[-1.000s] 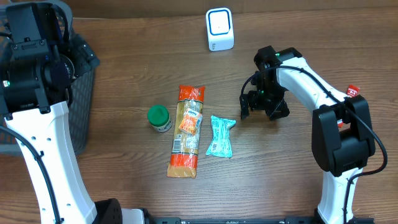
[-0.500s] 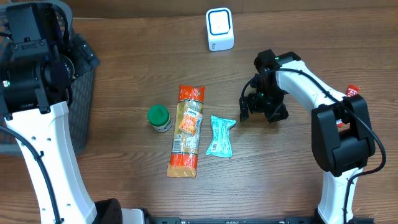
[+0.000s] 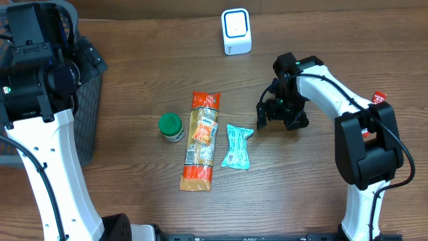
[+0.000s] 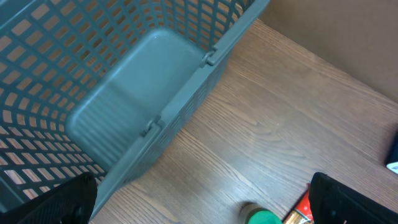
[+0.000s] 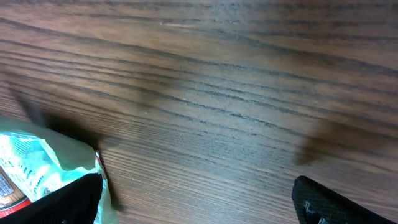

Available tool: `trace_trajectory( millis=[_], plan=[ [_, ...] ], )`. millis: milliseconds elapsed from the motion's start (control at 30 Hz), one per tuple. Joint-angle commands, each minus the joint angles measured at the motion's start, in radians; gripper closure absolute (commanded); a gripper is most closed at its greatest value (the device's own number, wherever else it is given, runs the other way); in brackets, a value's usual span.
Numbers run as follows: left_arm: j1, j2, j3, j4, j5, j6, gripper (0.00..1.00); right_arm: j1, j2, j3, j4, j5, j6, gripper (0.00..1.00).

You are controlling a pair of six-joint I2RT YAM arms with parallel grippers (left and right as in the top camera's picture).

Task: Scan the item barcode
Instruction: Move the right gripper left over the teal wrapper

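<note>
Four items lie mid-table: a green-lidded jar [image 3: 171,126], a long orange packet [image 3: 200,140] with a small orange packet on it, and a teal packet [image 3: 237,146]. A white scanner box with a blue-rimmed face [image 3: 236,31] stands at the back. My right gripper [image 3: 265,115] hovers low just right of the teal packet, open and empty; in the right wrist view the teal packet's corner [image 5: 31,162] shows beside the left finger of that gripper [image 5: 199,205]. My left gripper [image 4: 202,202] is open and empty, high beside the basket, with the jar's green lid [image 4: 262,218] and the orange packet's end [image 4: 298,211] below it.
A grey mesh basket [image 3: 90,114] stands at the left table edge under the left arm and fills most of the left wrist view [image 4: 124,93]. A small red object [image 3: 380,97] lies at the far right behind the right arm.
The right gripper has edged slightly down and left toward the teal packet. The left arm and the items have not moved.
</note>
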Motion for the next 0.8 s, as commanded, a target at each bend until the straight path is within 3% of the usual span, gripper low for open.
trace_trajectory(
  millis=[0, 767],
  plan=[
    [0.003, 0.008, 0.011, 0.001, -0.013, 0.009, 0.0, 0.0, -0.025, -0.006, 0.008, -0.009, 0.0, 0.0],
    [0.003, 0.008, 0.011, 0.001, -0.013, 0.009, 0.0, 0.0, -0.025, -0.006, 0.026, -0.009, 0.003, 0.0]
  ],
)
